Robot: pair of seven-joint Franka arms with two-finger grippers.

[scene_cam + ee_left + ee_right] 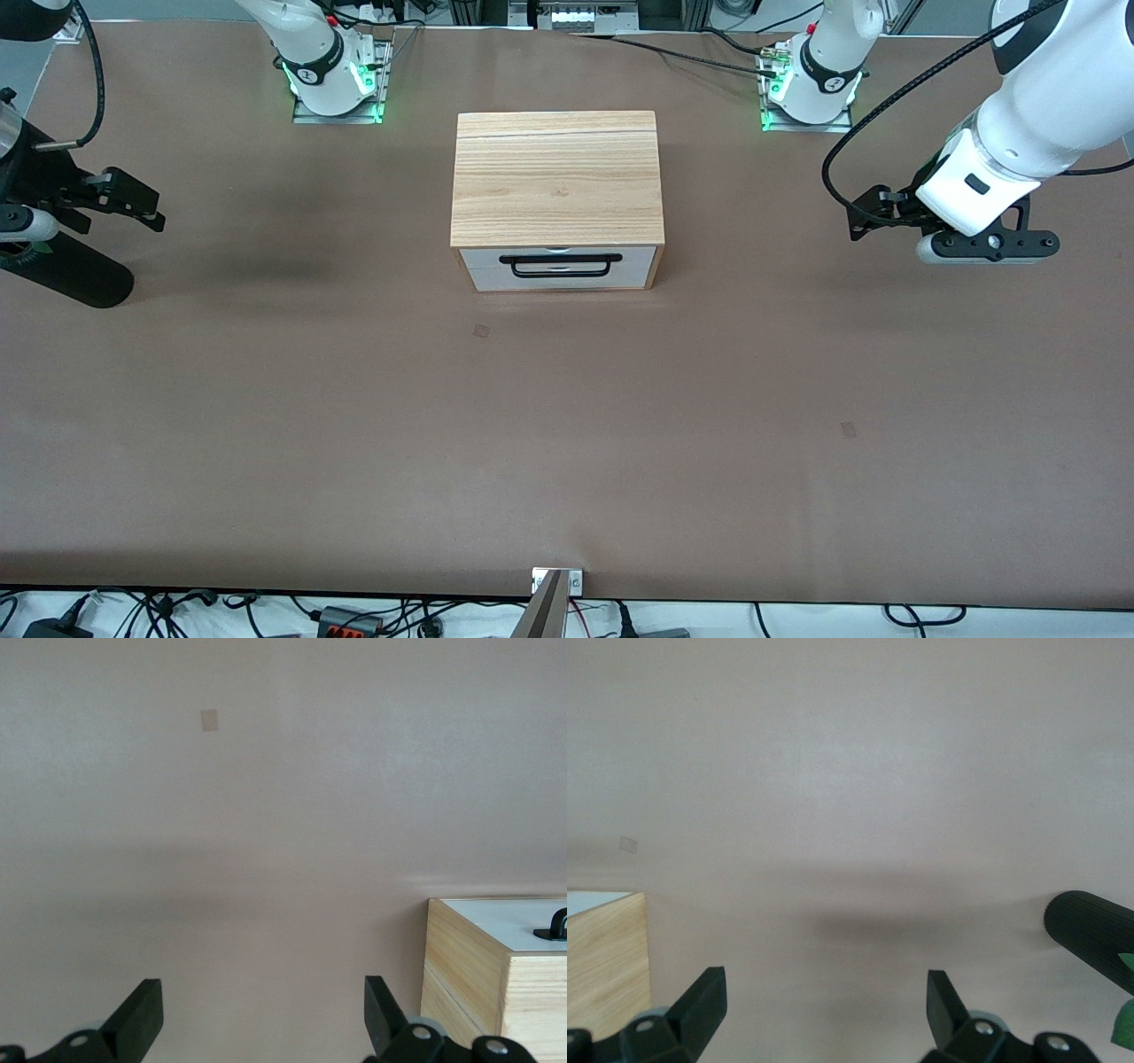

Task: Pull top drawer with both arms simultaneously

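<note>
The light wood box (556, 177) stands mid-table with its front toward the front camera. Its top drawer (558, 256) has a white front and a wide black bar handle (560, 265), and it sits flush with the box. My left gripper (858, 217) is open and empty above the table, beside the box toward the left arm's end and well apart from it. In the left wrist view its fingers (142, 1019) frame bare table, with the box (483, 983) and a handle end (554, 926) at the edge. My right gripper (124, 217) is open and empty toward the right arm's end.
A black ribbed cylinder (71, 275) stands by the right gripper and also shows in the right wrist view (1090, 935). Small tape squares (481, 330) (848, 429) mark the brown table. The box corner (602, 957) shows in the right wrist view.
</note>
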